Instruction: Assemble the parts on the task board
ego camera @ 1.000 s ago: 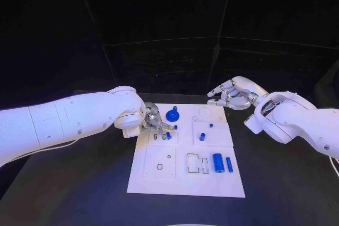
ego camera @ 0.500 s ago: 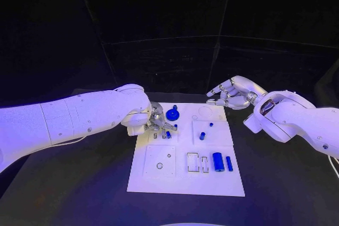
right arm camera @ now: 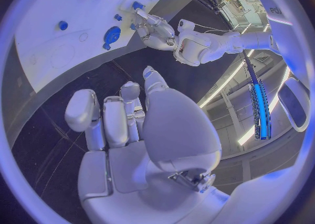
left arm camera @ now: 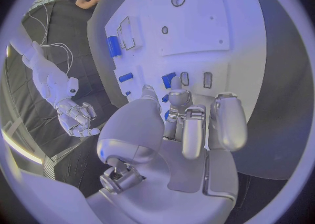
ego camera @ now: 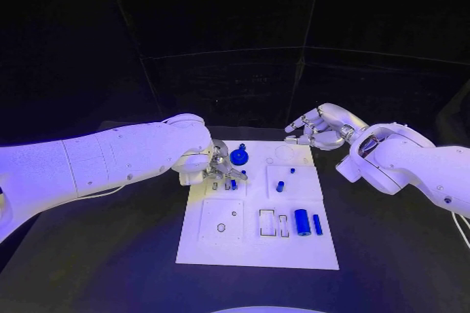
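Dim room, bright white surfaces.
You see the task board (ego camera: 257,248), left arm (ego camera: 98,163) and right arm (ego camera: 421,167) shine against the black table (ego camera: 117,259) and dark backdrop; a light strip (right arm camera: 223,84) glows overhead, and straight edges bend in your wrist views.

White task board (ego camera: 257,248) flat mid-table, small blue parts (ego camera: 303,223) scattered on it

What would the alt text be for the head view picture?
The robot's left hand reaches down over small blue parts at the far left of the white task board on a black table. Its right hand hovers empty beyond the board's far right corner.
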Robot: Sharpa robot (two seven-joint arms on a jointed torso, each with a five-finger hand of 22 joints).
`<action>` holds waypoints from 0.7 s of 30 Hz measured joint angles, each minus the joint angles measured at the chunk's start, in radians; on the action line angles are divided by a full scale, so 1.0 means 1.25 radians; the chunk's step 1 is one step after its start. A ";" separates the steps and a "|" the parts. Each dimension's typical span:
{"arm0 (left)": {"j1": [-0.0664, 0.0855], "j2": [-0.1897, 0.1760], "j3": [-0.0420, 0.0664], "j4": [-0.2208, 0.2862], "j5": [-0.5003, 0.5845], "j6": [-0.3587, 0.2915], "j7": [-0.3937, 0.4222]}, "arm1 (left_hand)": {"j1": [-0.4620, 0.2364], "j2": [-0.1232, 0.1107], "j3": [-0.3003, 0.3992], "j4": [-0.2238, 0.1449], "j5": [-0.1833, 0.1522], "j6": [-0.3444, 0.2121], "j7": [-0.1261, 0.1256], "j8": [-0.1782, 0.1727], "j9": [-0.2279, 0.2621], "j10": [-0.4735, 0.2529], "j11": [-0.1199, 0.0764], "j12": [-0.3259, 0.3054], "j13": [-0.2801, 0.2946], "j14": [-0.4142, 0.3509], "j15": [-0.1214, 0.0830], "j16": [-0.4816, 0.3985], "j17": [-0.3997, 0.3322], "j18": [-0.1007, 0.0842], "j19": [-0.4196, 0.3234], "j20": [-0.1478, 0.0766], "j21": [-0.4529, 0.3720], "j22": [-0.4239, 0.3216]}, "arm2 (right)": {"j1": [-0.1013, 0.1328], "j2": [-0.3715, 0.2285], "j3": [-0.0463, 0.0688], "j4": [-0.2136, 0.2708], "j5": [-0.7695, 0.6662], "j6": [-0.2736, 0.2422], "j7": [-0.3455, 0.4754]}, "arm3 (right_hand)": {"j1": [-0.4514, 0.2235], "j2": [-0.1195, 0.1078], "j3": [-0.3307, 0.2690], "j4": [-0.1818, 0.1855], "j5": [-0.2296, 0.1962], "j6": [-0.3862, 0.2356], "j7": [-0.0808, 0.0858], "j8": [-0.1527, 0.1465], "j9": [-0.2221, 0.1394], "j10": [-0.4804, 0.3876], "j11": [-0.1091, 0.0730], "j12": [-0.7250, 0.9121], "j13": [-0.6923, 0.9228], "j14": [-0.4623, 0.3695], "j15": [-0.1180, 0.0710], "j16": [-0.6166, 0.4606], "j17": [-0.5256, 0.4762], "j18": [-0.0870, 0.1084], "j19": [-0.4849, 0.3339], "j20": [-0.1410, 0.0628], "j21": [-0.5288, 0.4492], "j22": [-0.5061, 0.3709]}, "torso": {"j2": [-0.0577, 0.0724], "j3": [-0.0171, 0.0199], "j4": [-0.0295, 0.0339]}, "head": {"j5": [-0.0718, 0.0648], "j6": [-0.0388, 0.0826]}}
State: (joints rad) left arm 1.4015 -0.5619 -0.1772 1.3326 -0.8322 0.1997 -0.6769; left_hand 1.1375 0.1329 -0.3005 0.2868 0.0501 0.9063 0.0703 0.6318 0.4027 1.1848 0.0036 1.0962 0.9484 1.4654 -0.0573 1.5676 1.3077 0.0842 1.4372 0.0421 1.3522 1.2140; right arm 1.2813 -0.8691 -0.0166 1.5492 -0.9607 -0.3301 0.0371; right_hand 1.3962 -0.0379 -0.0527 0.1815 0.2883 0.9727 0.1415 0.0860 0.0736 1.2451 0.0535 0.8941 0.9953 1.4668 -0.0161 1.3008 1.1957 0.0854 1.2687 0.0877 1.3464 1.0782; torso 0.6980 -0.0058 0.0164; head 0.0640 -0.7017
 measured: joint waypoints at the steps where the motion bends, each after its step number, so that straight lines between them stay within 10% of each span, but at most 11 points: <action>1: 0.000 0.001 0.000 -0.001 0.000 0.001 0.000 | 0.003 0.003 0.000 0.000 0.000 -0.001 0.001 0.003 0.001 0.000 0.000 0.000 0.000 0.000 0.000 0.000 0.000 0.000 0.000 0.000 0.001 0.000 | 0.000 0.000 0.000 -0.001 0.000 0.000 0.000 | 0.000 0.000 0.000 0.000 0.000 0.000 0.000 0.000 0.000 0.000 0.000 0.000 0.000 0.000 0.000 -0.002 0.000 0.000 0.000 0.000 0.000 0.000 | 0.000 0.0000 0.0001 | 0.000 0.000; 21: -0.001 0.017 0.000 -0.022 -0.008 0.024 -0.004 | 0.041 0.008 0.005 -0.005 0.000 -0.009 -0.002 0.019 0.018 0.000 0.000 0.004 0.005 0.000 0.000 0.000 0.000 0.000 0.000 0.000 0.001 0.004 | 0.000 0.009 0.000 -0.005 -0.006 0.012 -0.003 | 0.000 0.000 0.000 0.000 0.000 0.000 0.000 0.000 0.000 -0.003 -0.003 -0.003 -0.002 0.000 0.000 -0.005 -0.003 0.000 -0.003 0.003 -0.003 -0.007 | 0.000 0.0005 0.0005 | -0.003 -0.006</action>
State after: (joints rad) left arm 1.4004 -0.5409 -0.1777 1.3056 -0.8427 0.2291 -0.6823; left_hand 1.1881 0.1433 -0.2948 0.2811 0.0501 0.8949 0.0676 0.6557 0.4251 1.1848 0.0037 1.1008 0.9548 1.4654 -0.0572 1.5676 1.3076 0.0842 1.4372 0.0421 1.3532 1.2195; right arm 1.2813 -0.8576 -0.0166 1.5427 -0.9676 -0.3146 0.0338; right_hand 1.3962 -0.0379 -0.0526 0.1815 0.2883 0.9727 0.1415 0.0860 0.0734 1.2414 0.0498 0.8902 0.9925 1.4668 -0.0161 1.2949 1.1926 0.0852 1.2653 0.0911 1.3425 1.0689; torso 0.6980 -0.0051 0.0170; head 0.0608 -0.7091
